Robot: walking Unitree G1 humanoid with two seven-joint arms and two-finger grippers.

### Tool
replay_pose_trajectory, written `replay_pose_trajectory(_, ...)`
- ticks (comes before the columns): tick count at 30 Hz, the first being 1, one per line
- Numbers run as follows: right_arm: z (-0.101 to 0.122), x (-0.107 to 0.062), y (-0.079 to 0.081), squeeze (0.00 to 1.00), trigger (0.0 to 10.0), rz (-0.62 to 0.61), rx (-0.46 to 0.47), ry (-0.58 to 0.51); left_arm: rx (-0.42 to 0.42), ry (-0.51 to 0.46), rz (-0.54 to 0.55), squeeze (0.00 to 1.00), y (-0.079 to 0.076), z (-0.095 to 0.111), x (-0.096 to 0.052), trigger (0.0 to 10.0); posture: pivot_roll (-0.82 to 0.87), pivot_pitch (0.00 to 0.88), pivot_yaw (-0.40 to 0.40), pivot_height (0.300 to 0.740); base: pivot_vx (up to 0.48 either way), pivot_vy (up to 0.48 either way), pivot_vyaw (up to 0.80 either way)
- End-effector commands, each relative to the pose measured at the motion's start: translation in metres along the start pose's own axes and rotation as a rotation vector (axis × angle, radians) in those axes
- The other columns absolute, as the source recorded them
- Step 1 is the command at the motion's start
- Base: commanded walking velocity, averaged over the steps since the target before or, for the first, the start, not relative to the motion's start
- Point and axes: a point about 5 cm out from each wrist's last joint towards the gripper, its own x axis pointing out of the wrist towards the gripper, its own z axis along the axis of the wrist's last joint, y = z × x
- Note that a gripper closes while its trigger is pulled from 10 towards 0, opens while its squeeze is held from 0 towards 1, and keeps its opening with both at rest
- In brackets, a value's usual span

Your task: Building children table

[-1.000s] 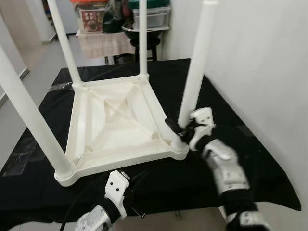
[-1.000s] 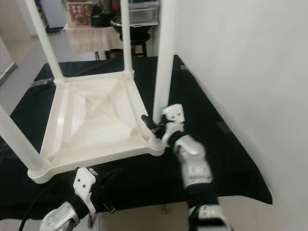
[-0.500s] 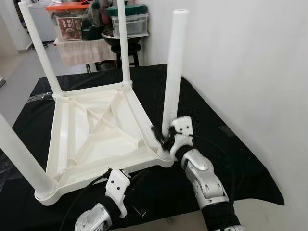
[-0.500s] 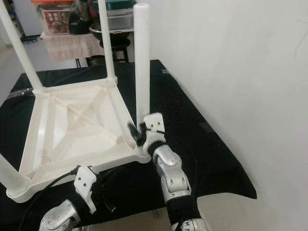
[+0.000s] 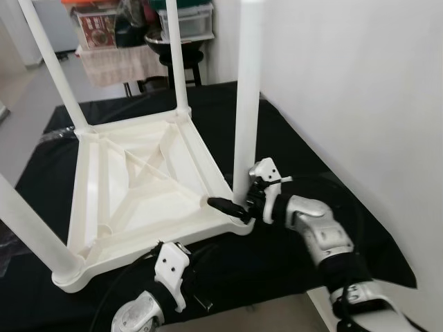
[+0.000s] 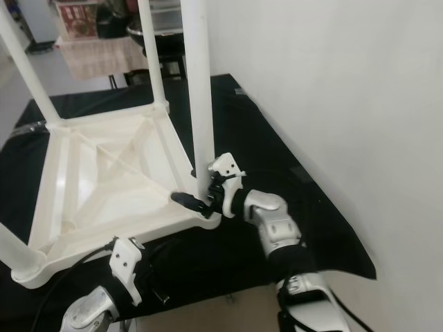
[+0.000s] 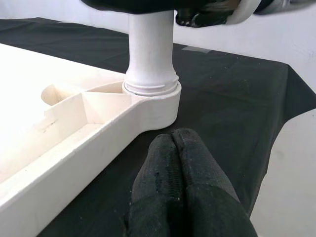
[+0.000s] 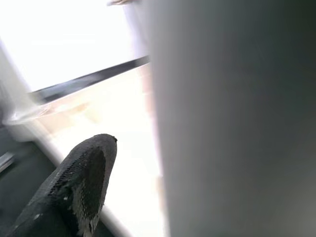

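1. Lying upside down on the black-draped table (image 5: 360, 228), the white children table (image 5: 138, 187) has its underside up and fills the middle of the cloth.
2. Four legs stand in the corner sockets: at 11 o'clock, 12 o'clock, 8 o'clock, and the near-right leg (image 5: 246, 104) at about 4 o'clock.
3. The right claw (image 5: 235, 205) sits at the foot of that near-right leg; one black finger reaches across the frame's corner and the leg passes between the fingers, so the claw looks spread around the leg, though whether it presses on it I cannot tell.
4. The left claw (image 7: 173, 143) rests low at 6 o'clock, just off the near corner, fingers pressed together and holding nothing.
5. Judging by this, assembly is nearly done: what seems left is seating this last leg firmly and turning the children table upright.
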Motion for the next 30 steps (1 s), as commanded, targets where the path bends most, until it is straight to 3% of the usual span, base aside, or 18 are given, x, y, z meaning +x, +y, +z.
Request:
replay_pose_trajectory(1,0.004,0.004,0.001,0.0,10.0,0.099,-0.007,0.008,-0.018,0.02,0.004,0.0,0.0,-0.004,-0.001,10.0,0.06,0.0,-0.004,0.74,0.0,0.0,0.0)
replay_pose_trajectory(4,0.006,0.003,-0.003,0.0,10.0,0.113,-0.005,0.015,-0.019,0.021,0.003,0.0,0.0,-0.004,-0.001,10.0,0.06,0.0,-0.004,0.74,0.0,0.0,0.0)
replay_pose_trajectory(5,0.01,0.004,-0.007,0.0,3.4,0.118,0.005,0.016,-0.02,0.022,0.002,0.0,0.0,-0.004,-0.001,10.0,0.07,0.0,-0.003,0.74,0.0,0.0,0.0)
replay_pose_trajectory(6,0.012,0.004,-0.011,0.0,0.0,0.114,0.015,0.017,-0.02,0.023,0.002,0.0,-0.001,-0.005,-0.001,10.0,0.07,0.0,-0.003,0.74,0.0,0.0,0.0)
replay_pose_trajectory(13,0.012,0.003,-0.017,0.0,0.0,0.106,0.031,0.023,-0.019,0.024,0.002,0.0,-0.001,-0.005,-0.001,10.0,0.09,0.0,-0.006,0.74,0.0,0.0,0.0)
replay_pose_trajectory(24,-0.032,-0.031,-0.015,0.0,0.0,-0.046,0.089,0.034,-0.018,0.022,0.002,0.0,-0.003,-0.004,-0.003,10.0,0.07,0.0,0.002,0.74,0.0,0.0,0.0)
replay_pose_trajectory(25,-0.044,-0.035,-0.012,0.0,0.0,-0.123,0.093,0.066,-0.019,0.022,0.001,0.0,-0.003,-0.004,-0.004,10.0,0.07,0.0,-0.006,0.74,0.0,0.0,0.0)
replay_pose_trajectory(26,-0.066,-0.034,-0.005,0.0,0.0,-0.32,0.107,0.16,-0.018,0.022,0.002,0.0,-0.004,-0.004,-0.006,10.0,0.07,0.0,-0.022,0.74,0.0,0.0,0.0)
replay_pose_trajectory(27,-0.081,-0.033,0.001,0.0,0.0,-0.579,0.158,0.188,-0.016,0.022,0.003,0.0,-0.004,-0.004,-0.007,10.0,0.07,0.0,-0.022,0.74,0.0,0.0,0.0)
replay_pose_trajectory(28,-0.081,-0.033,0.001,0.0,0.0,-0.579,0.158,0.188,-0.016,0.022,0.003,0.0,-0.004,-0.004,-0.007,10.0,0.07,0.0,-0.022,0.74,0.0,0.0,0.0)
replay_pose_trajectory(29,-0.095,-0.034,0.015,0.0,0.0,-0.816,0.288,0.214,-0.014,0.021,0.004,0.0,-0.004,-0.004,-0.008,10.0,0.07,0.0,-0.023,0.74,0.0,0.0,0.0)
replay_pose_trajectory(30,-0.104,-0.037,0.025,0.0,0.0,-0.958,0.39,0.239,-0.012,0.021,0.005,0.0,-0.004,-0.004,-0.009,10.0,0.07,0.0,-0.023,0.74,0.0,0.0,0.0)
